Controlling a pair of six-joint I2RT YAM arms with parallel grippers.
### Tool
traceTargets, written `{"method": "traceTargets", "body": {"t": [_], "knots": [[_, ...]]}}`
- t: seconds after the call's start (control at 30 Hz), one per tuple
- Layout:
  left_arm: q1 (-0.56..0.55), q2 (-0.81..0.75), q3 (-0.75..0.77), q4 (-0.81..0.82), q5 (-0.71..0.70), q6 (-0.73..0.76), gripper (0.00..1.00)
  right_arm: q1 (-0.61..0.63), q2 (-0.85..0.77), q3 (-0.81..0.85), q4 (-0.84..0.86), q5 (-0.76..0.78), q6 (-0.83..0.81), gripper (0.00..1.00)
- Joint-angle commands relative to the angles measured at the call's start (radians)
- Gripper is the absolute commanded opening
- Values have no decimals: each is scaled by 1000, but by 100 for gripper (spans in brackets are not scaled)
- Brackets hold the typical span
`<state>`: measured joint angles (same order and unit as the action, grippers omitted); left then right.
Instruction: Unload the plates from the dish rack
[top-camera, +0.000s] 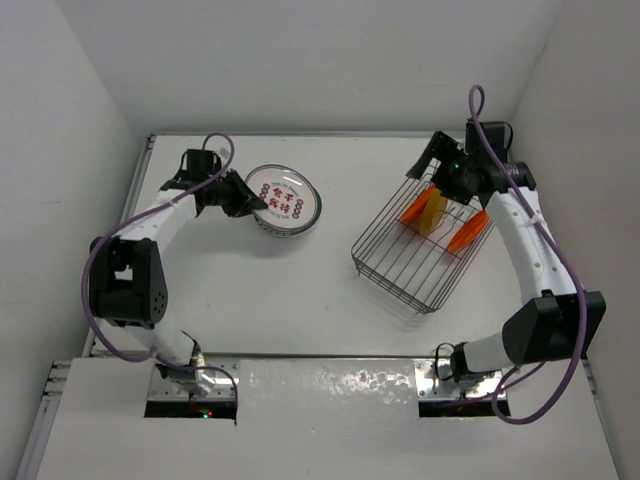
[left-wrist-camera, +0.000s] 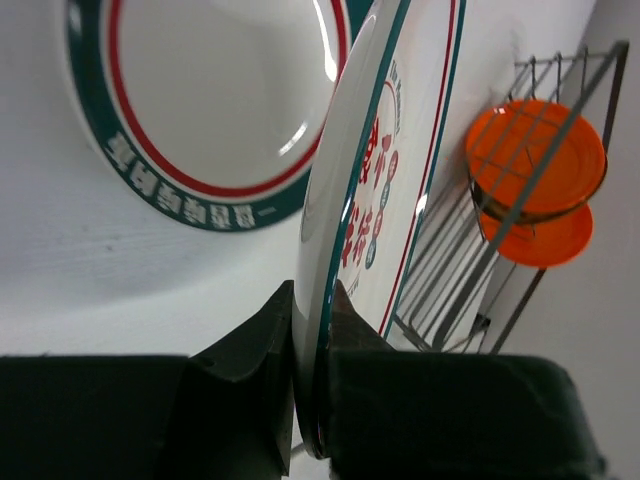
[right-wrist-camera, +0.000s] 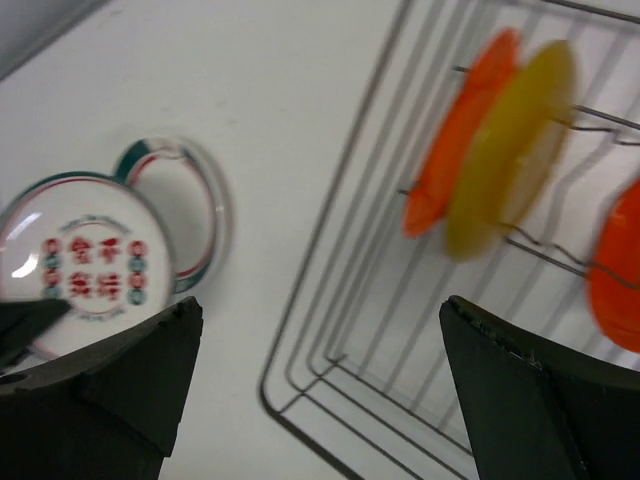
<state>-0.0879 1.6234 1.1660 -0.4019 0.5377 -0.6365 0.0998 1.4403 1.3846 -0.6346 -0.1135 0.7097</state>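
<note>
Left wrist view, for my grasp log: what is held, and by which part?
The plate with red characters, pinched at its rim by the left gripper.

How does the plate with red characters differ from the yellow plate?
The plate with red characters is white and patterned; the yellow plate is plain. The plate with red characters is outside the rack, pinched at its rim by the left gripper; the yellow plate stands on edge in the rack, with nothing gripping it. Both are round.
</note>
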Motion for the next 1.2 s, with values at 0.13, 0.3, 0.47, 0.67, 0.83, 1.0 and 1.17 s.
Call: {"method": "traceTargets", "body": {"t": [0.13,0.3,0.47,0.67,0.83,1.0,1.17], "knots": [[13,156,146,15,-24,40,7,-35,-34,83,-267,274,-148,99],[14,242,196,-25,-65,58,41,-48,-32,135,-335,288,-196,99],[13,233,201,-29,-102,44,75,-64,-21,206,-420,320,-196,99],[8,245,271,-176,-202,122,100,-95,19,246,-547,408,-173,99],[1,276,306,-256,-251,150,100,-189,-15,188,-528,429,-171,98],[-9,311,382,-366,-313,179,100,-236,2,142,-495,448,-194,85],[-10,169,405,-371,-355,187,100,-236,97,137,-419,391,-174,64]]}}
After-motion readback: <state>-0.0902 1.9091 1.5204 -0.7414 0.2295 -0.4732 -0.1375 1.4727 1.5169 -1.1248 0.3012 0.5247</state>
